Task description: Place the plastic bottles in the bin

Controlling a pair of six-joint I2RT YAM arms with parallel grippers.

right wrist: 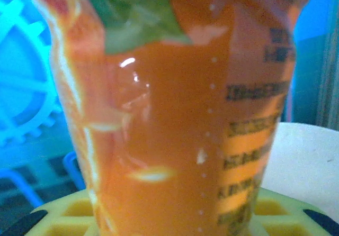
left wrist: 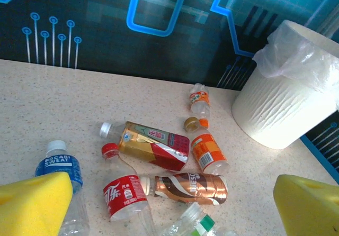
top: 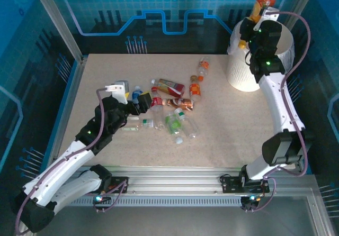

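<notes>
My right pincer (top: 260, 9) was clamped on an orange bottle (top: 261, 2), held up above the bin (top: 239, 74). The bin stood toward two o'clock on the table (top: 95, 88). In my right wrist view the orange bottle (right wrist: 169, 114) sat very close, with printed label lines down its right side and a white rim behind it at four o'clock.

My left pincer (top: 133, 102) hung high at nine o'clock of the heap of bottles (top: 172, 109) lying mid-table, its yellow pads (left wrist: 34, 201) spread wide apart. Ahead of it lay several bottles:
- a blue-labelled bottle (left wrist: 61, 167) at eight o'clock
- a red-labelled bottle (left wrist: 124, 193)
- a coppery bottle (left wrist: 190, 188)
- an orange-labelled bottle (left wrist: 209, 152)
- a flattened red-and-gold bottle (left wrist: 153, 143)

In that view the bin (left wrist: 275, 114) stood at two o'clock.
</notes>
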